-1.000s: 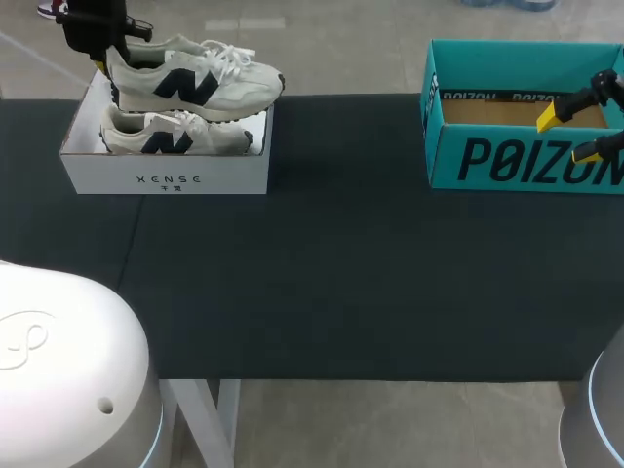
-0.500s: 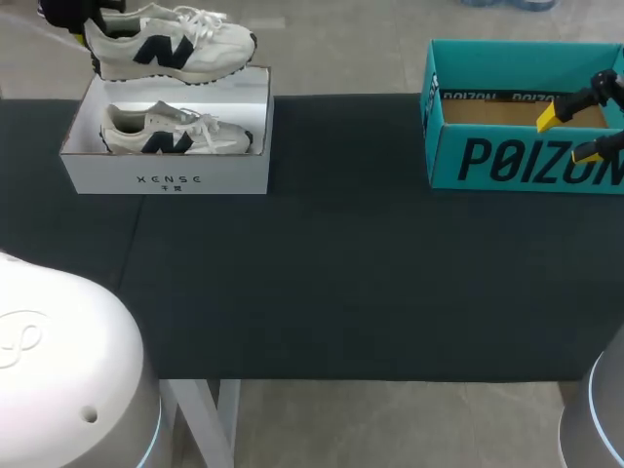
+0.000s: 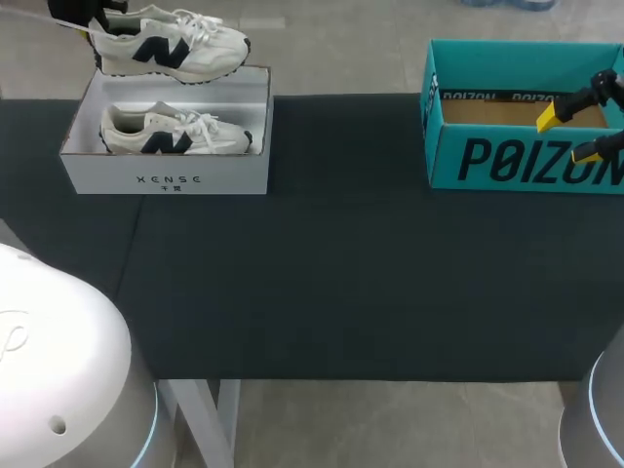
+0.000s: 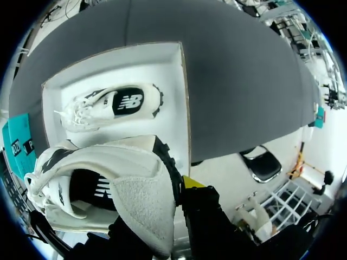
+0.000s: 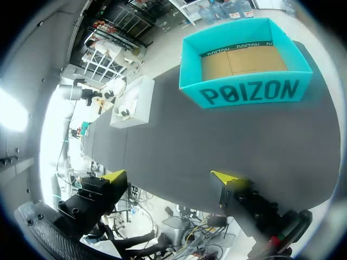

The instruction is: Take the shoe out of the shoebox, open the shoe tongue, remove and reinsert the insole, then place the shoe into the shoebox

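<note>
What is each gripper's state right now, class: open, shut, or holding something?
Left gripper: shut on the shoe, at its heel.
Right gripper: open, holding nothing.

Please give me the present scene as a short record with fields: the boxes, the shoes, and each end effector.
white shoebox: open, at the far left of the table
second shoe: sitting upright inside the white shoebox
lifted shoe: in the air above the shoebox's far edge, held at the heel
left end effector: shut on the lifted shoe
right end effector: open, holding nothing, raised, teal box ahead of it
teal box: open, far right of the table
</note>
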`<state>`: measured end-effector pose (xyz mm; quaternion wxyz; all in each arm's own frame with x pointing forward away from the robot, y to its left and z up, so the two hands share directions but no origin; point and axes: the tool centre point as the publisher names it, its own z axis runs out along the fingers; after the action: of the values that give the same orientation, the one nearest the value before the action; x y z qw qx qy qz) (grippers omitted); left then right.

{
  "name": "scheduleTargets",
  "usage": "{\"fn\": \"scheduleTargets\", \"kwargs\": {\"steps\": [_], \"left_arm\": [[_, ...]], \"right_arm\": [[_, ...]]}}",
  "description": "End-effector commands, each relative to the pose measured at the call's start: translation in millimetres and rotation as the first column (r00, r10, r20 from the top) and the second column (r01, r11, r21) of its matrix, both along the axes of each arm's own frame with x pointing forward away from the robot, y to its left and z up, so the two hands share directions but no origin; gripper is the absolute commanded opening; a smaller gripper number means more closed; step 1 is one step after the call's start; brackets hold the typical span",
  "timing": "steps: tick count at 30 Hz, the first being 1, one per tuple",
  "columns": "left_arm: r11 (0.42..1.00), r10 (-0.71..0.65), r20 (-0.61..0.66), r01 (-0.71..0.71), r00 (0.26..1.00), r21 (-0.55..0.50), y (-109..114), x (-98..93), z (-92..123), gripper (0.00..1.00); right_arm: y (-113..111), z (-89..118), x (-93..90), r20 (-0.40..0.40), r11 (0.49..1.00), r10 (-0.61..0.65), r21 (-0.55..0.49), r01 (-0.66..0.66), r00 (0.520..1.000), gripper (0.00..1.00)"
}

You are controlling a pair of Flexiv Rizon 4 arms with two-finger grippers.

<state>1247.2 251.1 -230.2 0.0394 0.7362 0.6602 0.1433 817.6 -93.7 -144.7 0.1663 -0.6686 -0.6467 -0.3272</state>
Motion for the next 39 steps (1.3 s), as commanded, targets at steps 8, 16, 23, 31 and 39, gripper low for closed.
{"fn": "scheduleTargets", "kwargs": {"steps": [8,16,23,31,39], "left_arm": [[0.999,-0.037,-0.051,0.037,0.998,0.012,6,45.2,-42,0.00],[0.998,-0.064,-0.071,0.065,0.995,0.008,3,47.9,-62,0.00],[0.997,-0.074,-0.111,0.076,0.991,0.007,-2,44.1,-84,0.00],[0.999,-0.035,-0.137,0.036,0.990,0.008,-8,37.8,-104,0.00],[1.000,-0.011,-0.170,0.015,0.985,0.022,-10,29.9,-126,0.00]], "right_arm": [[0,0,-0.6,-0.001,1.000,-0.003,-0.003,0.003,1.000,1.00],[0,0,-0.6,-0.001,1.000,-0.003,-0.003,0.003,1.000,1.00],[0,0,-0.6,-0.001,1.000,-0.003,-0.003,0.003,1.000,1.00],[0,0,-0.6,-0.001,1.000,-0.003,-0.003,0.003,1.000,1.00],[0,0,-0.6,-0.001,1.000,-0.003,-0.003,0.003,1.000,1.00]]}}
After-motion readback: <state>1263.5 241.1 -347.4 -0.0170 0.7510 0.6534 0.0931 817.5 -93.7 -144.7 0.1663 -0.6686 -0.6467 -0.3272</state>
